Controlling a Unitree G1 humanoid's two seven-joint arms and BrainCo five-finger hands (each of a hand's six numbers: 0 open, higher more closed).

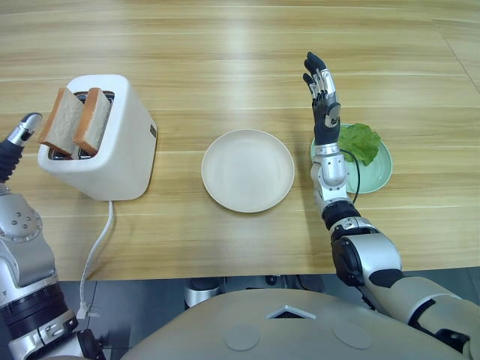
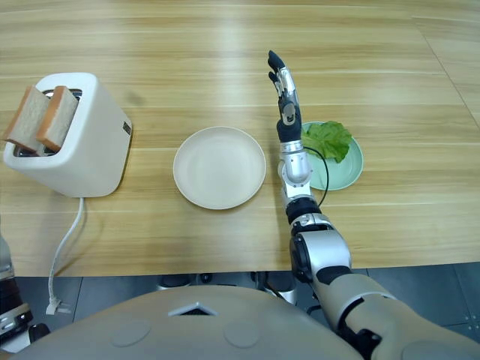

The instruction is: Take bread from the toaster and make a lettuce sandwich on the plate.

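A white toaster (image 1: 112, 146) stands at the table's left with two bread slices (image 1: 75, 120) sticking up from its slots. An empty cream plate (image 1: 247, 169) lies at the centre. A lettuce leaf (image 1: 360, 141) rests on a small green plate (image 1: 379, 172) to the right. My right hand (image 1: 321, 90) is raised between the two plates, fingers stretched out and holding nothing, its wrist just left of the lettuce. My left hand (image 1: 19, 139) shows at the left edge beside the toaster; its fingers are hard to make out.
The toaster's white cord (image 1: 94, 255) runs off the front table edge. The wooden table (image 1: 225, 45) stretches bare behind the plates.
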